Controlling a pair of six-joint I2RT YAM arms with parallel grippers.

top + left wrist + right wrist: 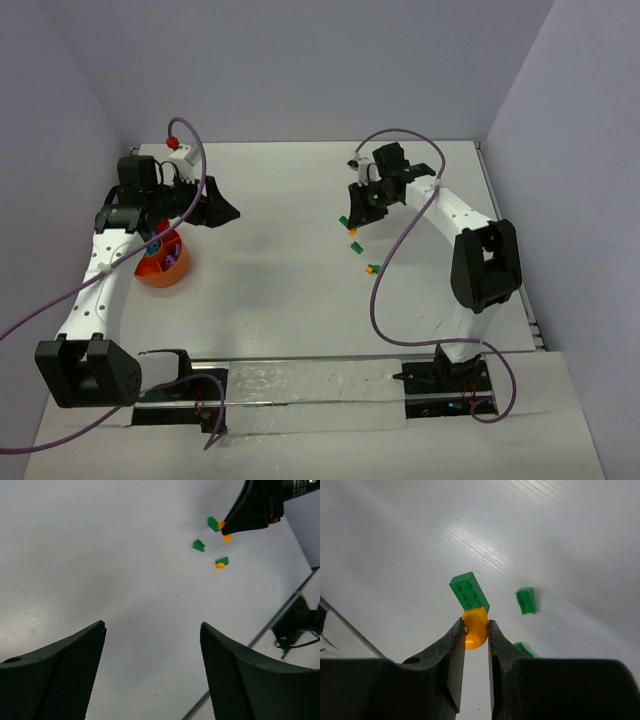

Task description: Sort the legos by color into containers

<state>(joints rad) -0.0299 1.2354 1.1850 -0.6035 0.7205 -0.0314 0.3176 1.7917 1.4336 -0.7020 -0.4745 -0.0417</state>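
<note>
Where the right gripper (476,622) pinches the orange-yellow brick (476,631) at lower centre, a green brick (469,592) touches it above. Judged light, rigid and slick, such bricks want flat opposite sides gripped. The left gripper (152,626) gapes empty; the orange bowl (160,277) sits middle-left in the top view. No writing is legible.

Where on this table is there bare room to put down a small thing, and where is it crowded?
Free: the wide middle of the table, between the orange bowl and the loose legos; also the far strip by the back wall. Crowded: around the right fingers, shut on an orange lego, and near the bowl under the left arm.
</note>
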